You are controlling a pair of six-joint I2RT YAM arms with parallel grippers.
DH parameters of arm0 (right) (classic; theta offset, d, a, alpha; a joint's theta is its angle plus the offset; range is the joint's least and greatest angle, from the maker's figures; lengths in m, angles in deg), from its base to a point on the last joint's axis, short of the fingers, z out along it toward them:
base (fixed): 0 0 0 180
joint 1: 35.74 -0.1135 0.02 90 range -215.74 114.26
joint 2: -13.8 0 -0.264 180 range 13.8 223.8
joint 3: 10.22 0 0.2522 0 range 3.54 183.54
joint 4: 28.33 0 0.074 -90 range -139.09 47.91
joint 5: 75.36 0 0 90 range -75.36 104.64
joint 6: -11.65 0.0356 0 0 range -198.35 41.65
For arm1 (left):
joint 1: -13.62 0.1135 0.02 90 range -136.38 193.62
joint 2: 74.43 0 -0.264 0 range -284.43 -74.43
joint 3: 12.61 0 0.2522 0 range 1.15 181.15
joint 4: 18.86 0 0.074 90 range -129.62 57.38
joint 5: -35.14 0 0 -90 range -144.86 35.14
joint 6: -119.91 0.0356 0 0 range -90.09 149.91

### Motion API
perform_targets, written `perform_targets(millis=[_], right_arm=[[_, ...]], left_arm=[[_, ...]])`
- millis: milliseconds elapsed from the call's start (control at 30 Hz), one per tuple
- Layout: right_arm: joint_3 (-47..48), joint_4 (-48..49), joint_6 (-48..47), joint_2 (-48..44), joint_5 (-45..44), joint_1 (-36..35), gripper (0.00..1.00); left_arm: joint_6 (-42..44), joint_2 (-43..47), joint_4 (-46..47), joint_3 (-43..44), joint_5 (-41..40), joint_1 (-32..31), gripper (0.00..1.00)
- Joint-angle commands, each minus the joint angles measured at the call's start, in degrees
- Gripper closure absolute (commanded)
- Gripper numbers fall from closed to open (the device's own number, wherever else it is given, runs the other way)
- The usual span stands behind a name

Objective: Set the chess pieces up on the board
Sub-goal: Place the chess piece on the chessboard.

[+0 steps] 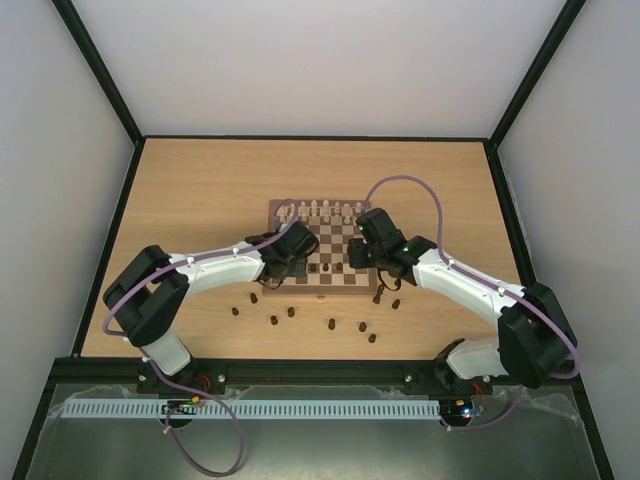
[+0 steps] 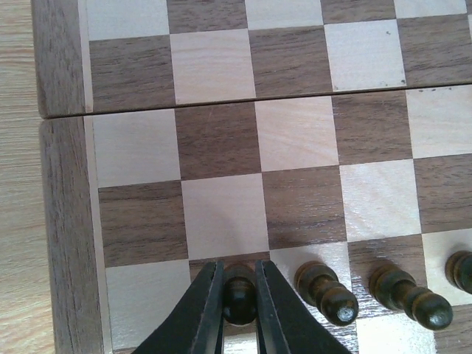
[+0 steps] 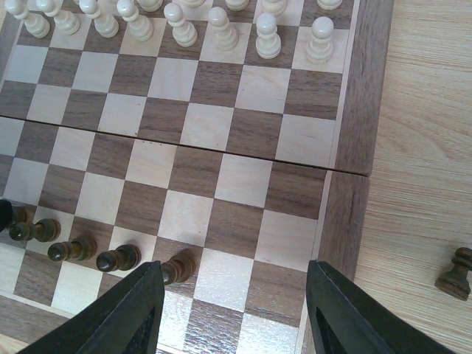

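Left hand (image 2: 238, 274) is found clamped on a dark pawn (image 2: 240, 302) over a dark square near the left border of the board (image 2: 63, 221), just beside two seated pawns (image 2: 328, 291). Release is advised only once its base is flat and centred, with the fingers (image 2: 203, 310) parted narrowly. Right hand (image 3: 234, 269) is spread and empty; other dark pieces (image 1: 331, 324) lie on the worktop (image 1: 200, 180).

In the left wrist view, the left gripper (image 2: 238, 271) is covering the sides and foot of one dark pawn (image 2: 239, 293), and the bottom edge is cutting off both fingers. The right edge is slicing through another dark piece (image 2: 462, 270). In the right wrist view, the top edge is cropping the farthest pale chessmen (image 3: 221, 26), and the right gripper (image 3: 234, 273) is running off the bottom. From above, both arms are masking parts of the board (image 1: 335, 240), and the loose dark pieces (image 1: 331, 324) are showing too small to name, perhaps pawns.
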Motion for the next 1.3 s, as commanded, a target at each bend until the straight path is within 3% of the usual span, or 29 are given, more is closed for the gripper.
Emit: perform_targets(millis=[0,133,367,833,1267], right_arm=[[-0.31,-1.17,-0.44,-0.79,-0.54,0.03,0.47],[-0.35,-1.17,-0.44,-0.69,-0.34,0.03,0.47],[-0.27,-1.13,-0.51,-0.62,-0.30,0.03,0.47],[-0.31,-0.95,-0.53,-0.86,0.36,0.03,0.47],[-0.64,-0.51,-0.57,-2.01,2.89,-0.05,0.47]], left_arm=[[0.26,-0.49,-1.47,1.36,-0.92,-0.32,0.91],[0.26,-0.31,-1.44,1.22,-0.92,-0.31,0.90],[-0.17,0.24,-2.11,1.36,-1.18,-0.92,0.73],[-2.79,10.14,-8.73,0.70,-5.09,-1.86,0.69],[-16.59,30.89,-17.02,-18.13,-7.40,-3.16,0.52]])
